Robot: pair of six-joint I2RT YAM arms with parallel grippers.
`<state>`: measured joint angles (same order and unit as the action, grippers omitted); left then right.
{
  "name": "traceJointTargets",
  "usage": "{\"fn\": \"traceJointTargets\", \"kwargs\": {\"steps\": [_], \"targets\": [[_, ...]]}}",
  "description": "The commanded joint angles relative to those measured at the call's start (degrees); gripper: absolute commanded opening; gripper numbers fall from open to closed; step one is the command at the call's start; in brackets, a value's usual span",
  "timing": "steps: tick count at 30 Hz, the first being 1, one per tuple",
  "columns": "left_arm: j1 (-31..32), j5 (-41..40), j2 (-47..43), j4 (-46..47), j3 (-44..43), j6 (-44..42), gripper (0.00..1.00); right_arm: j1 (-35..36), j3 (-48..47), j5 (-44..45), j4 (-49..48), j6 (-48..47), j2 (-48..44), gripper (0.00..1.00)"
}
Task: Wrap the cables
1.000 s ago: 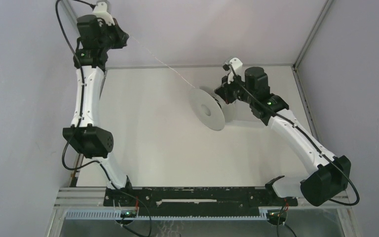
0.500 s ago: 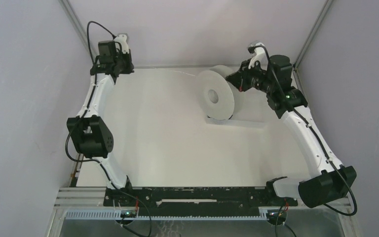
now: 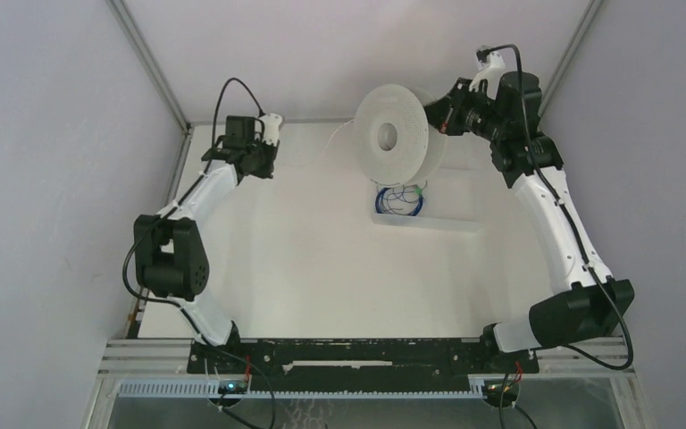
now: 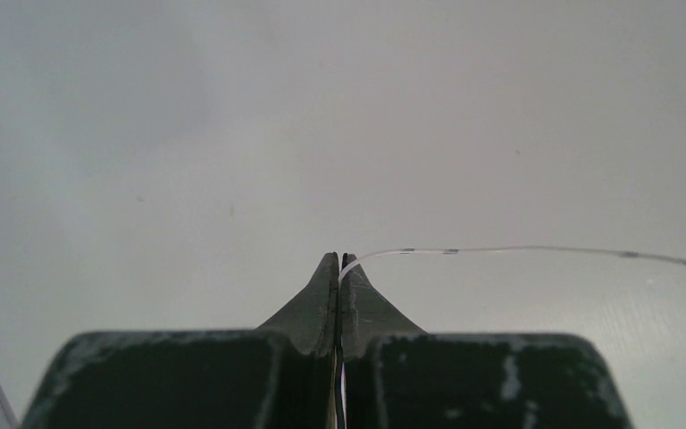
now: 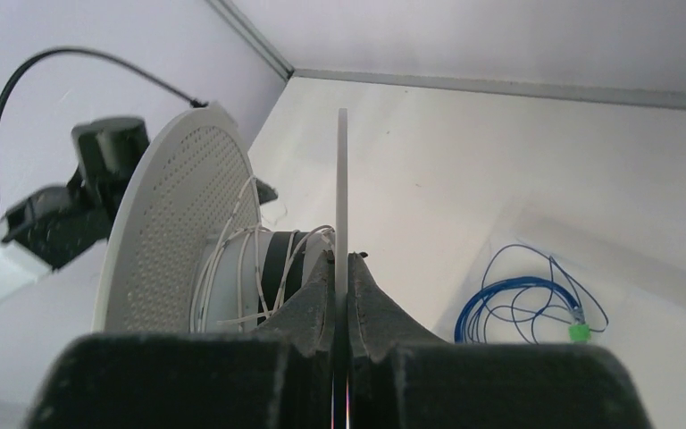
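Plainly, the largest hazard is tied to the largest thing. Above the table [image 3: 277, 259] the spool [image 3: 391, 134] is carried only by its thin back flange, whose rim is pinched edge-on between the right fingers [image 5: 308, 313]. If that narrow hold were twisted by the spool's weight or by a pull along the line, the flange could be levered out. The spool would then be dropped onto the table, near the blue coil [image 3: 399, 198] lying there. Next, the turns laid on the hub are seen to be loose and crossing (several stand off the core in the right wrist view). With any slack they could be spilled over the perforated front flange or tangled. Last, the cable [image 4: 536, 248] is hair-thin: it could be snapped or drawn out of its grip by too hard a pull, and left sagging by too weak a one.

The cable is pinched at the very tip of the left fingers [image 4: 322, 299], which are pressed fully together on it. From there it is led off to the right, curving at first and then running nearly straight out of the left wrist view. In the top view it is only faintly made out between the left fingers and the spool, which are well apart.
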<state>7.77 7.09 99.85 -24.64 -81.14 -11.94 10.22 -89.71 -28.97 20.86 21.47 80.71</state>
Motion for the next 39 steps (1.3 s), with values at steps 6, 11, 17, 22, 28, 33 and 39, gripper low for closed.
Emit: {"fn": "traceJointTargets", "kwargs": {"steps": [6,11,17,22,28,33,39], "targets": [[9.7,-5.1,-7.1,6.4,10.4,-5.1,0.00,-3.7,-5.6,4.1,-2.5,12.3,4.5,0.00],[12.1,-6.1,-5.3,6.5,10.9,-5.4,0.00,-5.3,-5.9,2.6,-2.1,15.0,7.1,0.00],[15.1,-7.0,-5.6,6.6,13.2,-8.8,0.00,-6.6,-5.4,6.1,-1.6,16.5,7.9,0.00],[20.6,-6.6,-7.5,5.4,16.5,-14.5,0.00,-7.1,-7.2,12.3,0.3,17.0,9.5,0.00],[29.7,-5.6,-10.9,1.2,19.7,-23.1,0.00,-7.3,-11.6,19.2,2.7,16.1,14.8,0.00],[35.0,-1.4,-12.3,-5.2,18.2,-26.6,0.00,-5.4,-14.6,25.7,4.6,12.9,18.3,0.00],[39.4,6.0,-14.6,-12.8,13.9,-29.2,0.00,-2.5,-16.0,34.6,5.3,7.8,21.0,0.00]]}}
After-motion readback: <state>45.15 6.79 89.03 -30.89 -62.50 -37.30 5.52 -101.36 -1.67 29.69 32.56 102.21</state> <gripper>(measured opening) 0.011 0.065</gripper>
